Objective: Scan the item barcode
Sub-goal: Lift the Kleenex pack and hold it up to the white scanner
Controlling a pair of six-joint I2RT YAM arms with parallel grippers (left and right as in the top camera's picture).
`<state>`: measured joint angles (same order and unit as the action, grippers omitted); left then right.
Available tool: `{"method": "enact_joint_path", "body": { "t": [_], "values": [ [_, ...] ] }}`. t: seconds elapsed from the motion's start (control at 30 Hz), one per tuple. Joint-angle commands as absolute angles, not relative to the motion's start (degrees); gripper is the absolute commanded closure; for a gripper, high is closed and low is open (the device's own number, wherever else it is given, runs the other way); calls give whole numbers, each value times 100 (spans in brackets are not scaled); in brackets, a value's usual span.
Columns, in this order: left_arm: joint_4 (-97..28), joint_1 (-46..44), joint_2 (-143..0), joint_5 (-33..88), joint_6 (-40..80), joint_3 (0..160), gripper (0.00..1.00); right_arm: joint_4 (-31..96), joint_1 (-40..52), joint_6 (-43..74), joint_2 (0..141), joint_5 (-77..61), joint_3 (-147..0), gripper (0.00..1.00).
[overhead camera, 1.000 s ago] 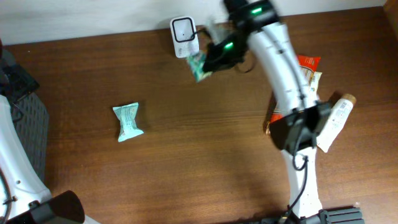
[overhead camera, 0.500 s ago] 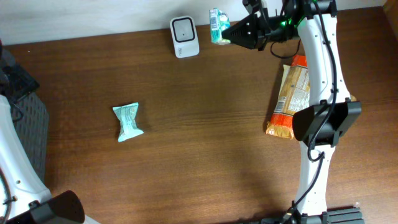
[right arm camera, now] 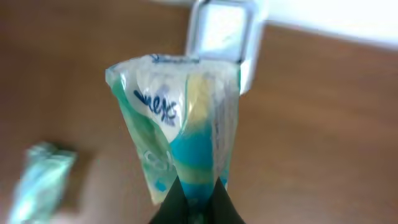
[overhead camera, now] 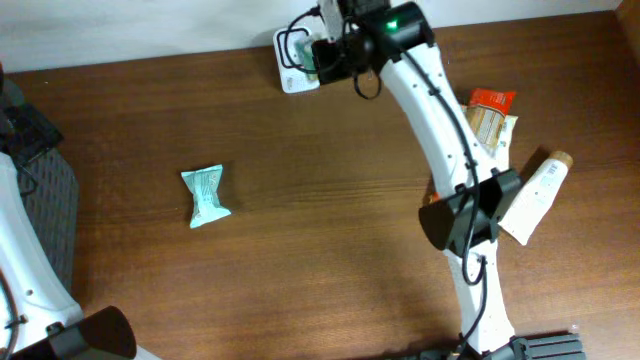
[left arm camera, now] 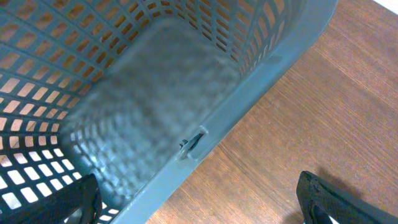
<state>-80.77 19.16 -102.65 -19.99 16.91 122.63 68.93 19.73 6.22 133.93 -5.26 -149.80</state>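
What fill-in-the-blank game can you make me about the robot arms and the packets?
1. The right gripper is ____ on the held packet.
2. The scanner behind the held packet is coloured ____.
3. The left gripper, above the basket, is not shut but ____.
4. Only ____ loose teal packet lies on the table.

Missing words: shut, white, open, one.
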Motion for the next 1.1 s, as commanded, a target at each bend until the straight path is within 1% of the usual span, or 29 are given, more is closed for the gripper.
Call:
{"method": "enact_joint_path", "body": {
  "t": [0.0,0.07,0.13,0.3,0.4,0.5,0.63,0.83,1.07],
  "values": [
    [-8066,1929,-10241,-2038,1706,12309,1,5959,2342,-43,13343,2255,-15139,96],
    [-8068,1929,-10241,-2038,1706,12309,1,4912,2554,-943,13596,3070,-15122,96],
    [-8068,1929,-10241,-2038,1706,12309,1,4051,2611,-1710,13994,3352,-15091,96],
    [-8068,1929,-10241,-2038,1706,12309,1,2893,2609,-2915,14829,3402,-15054,96],
    [-8068,1929,-10241,-2038,1708,12309,1,2355,2591,-3389,15144,3671,-14899,96],
    [-8068,1929,-10241,-2038,1706,12309,1,2307,2576,-3581,15412,3647,-14849,96],
    [-8068,1929,-10241,-2038,1706,12309,1,2379,2543,-3680,15423,3343,-14704,96],
    [-8068,1929,-10241,-2038,1706,12309,1,2165,2543,-4799,15423,3282,-14035,96],
    [-8066,1929,-10241,-2038,1706,12309,1,1686,2550,-4821,15423,3395,-14003,96]
  ]
}}
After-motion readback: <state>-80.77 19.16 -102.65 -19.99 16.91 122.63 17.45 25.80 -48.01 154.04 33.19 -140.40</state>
